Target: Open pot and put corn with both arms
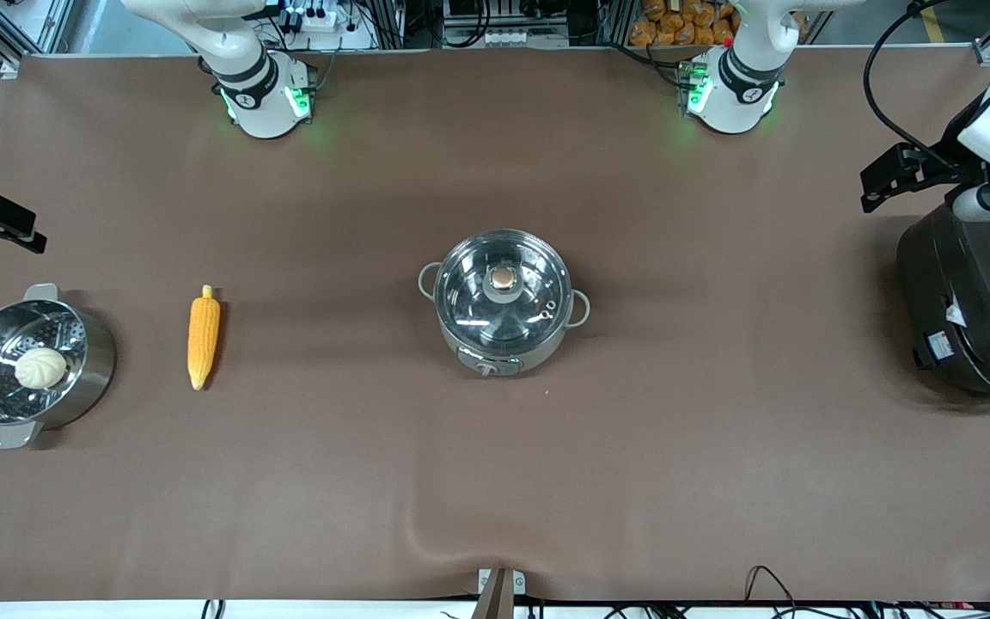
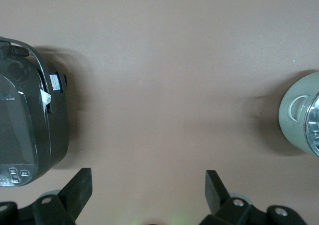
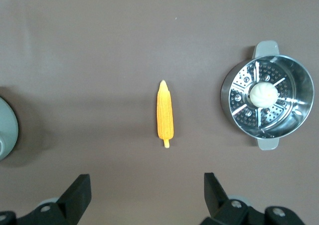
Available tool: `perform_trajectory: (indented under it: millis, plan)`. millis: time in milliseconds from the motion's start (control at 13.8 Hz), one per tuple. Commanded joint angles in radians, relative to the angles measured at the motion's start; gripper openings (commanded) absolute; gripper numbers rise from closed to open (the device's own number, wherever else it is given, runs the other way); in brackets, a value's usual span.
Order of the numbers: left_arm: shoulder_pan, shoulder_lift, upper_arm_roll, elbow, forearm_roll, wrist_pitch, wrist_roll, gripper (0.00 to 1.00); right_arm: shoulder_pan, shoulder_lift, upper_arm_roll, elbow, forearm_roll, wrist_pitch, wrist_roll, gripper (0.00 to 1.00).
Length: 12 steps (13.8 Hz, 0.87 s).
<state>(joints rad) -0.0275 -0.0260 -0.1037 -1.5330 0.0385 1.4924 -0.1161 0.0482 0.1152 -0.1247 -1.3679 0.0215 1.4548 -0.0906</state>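
Your left gripper (image 2: 144, 197) hangs with its 2 fingers (image 2: 77, 190) spread wide and nothing between them, up over the bench's edge at the left arm's end, above bare cloth between the rice cooker (image 2: 27, 125) and the pot (image 2: 299, 117). Your right gripper (image 3: 144, 197) is the same: 2 fingers (image 3: 212, 192) wide apart, empty, over the edge at the right arm's end, with the corn (image 3: 165, 117) and the steamer (image 3: 294, 85) on the cloth below it. Both arms wait at those edges.

Of the things on the brown bench (image 1: 495, 481), the largest is the black rice cooker (image 1: 968, 301), standing at the edge by the left arm's end.

Next is the pot (image 1: 504, 357), in the middle of the bench, well apart from everything else. Its glass lid (image 1: 478, 284) is on, the knob (image 1: 504, 277) on top, and 2 loop handles stick out at its sides.

The steel steamer (image 1: 95, 361) sits at the edge by the right arm's end, open, with 1 white bun (image 1: 40, 368) on its perforated insert.

The corn (image 1: 204, 337) lies flat between steamer and pot, near the steamer, its tip toward the front camera.
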Motion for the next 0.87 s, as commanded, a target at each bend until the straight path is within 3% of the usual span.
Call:
perform_trajectory:
  millis: [0,290,435,580,797]
  plan:
    - [-0.005,-0.023,0.009,-0.012,-0.006,0.003,0.024,1.00,-0.011,-0.019,0.000,-0.016,0.018,-0.016,0.008,1.00]
    - [-0.006,-0.002,0.009,-0.012,-0.008,0.003,0.021,1.00,-0.002,-0.012,0.003,-0.014,0.002,-0.011,0.066,1.00]
    - [-0.031,0.050,-0.014,0.035,-0.040,0.005,0.004,1.00,-0.001,-0.011,0.003,-0.016,0.000,-0.008,0.054,1.00]
    - [-0.119,0.121,-0.057,0.073,-0.049,0.015,-0.157,1.00,0.019,-0.011,0.005,-0.036,-0.006,0.008,0.054,1.00]
    - [-0.274,0.219,-0.083,0.102,-0.054,0.136,-0.469,1.00,0.024,-0.020,0.007,-0.137,-0.005,0.125,0.052,1.00]
